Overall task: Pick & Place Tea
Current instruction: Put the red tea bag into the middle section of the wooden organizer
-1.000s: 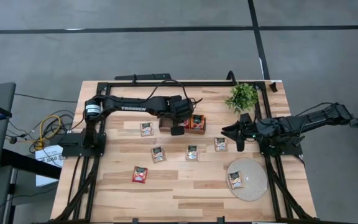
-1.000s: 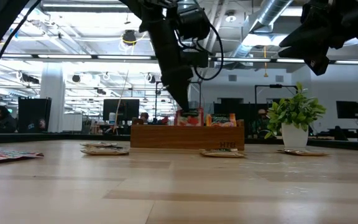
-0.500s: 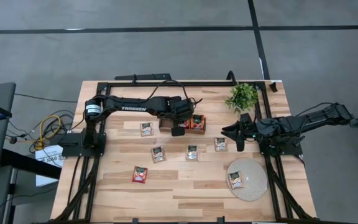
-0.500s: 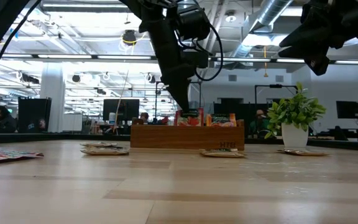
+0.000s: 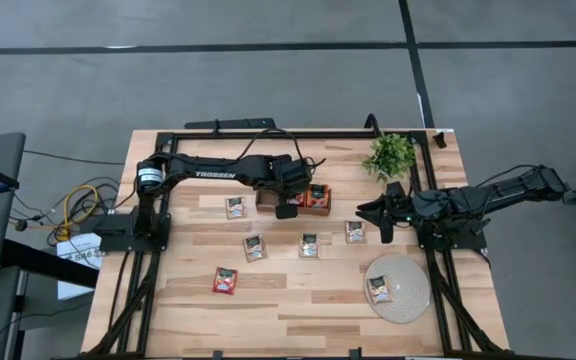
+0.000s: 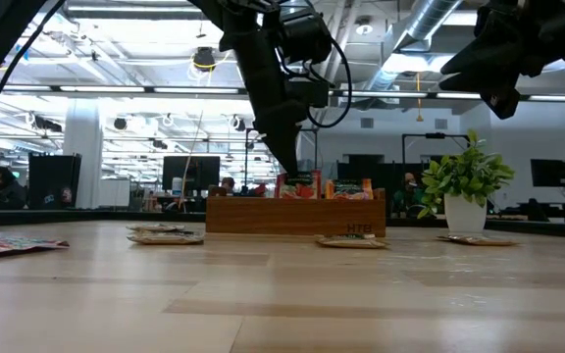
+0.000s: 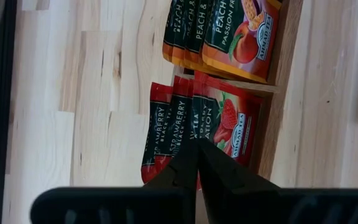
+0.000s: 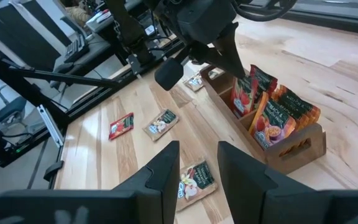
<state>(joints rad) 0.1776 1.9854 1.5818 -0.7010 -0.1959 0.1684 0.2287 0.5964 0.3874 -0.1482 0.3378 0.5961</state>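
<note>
Tea sachets (image 7: 219, 127) stand in the wooden box (image 8: 291, 146), left claw (image 7: 196, 163) clenched among them; right claw (image 8: 197, 163) released.

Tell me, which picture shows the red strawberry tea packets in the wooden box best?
The left wrist view: the red strawberry sachets fill it, labels readable, left gripper shut at them. The right wrist view shows them smaller, the low view just their tops, the high view barely any.

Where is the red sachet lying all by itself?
In the high view the red sachet lies on the table's left half, near the front edge, with a pale sachet its nearest neighbour.
</note>
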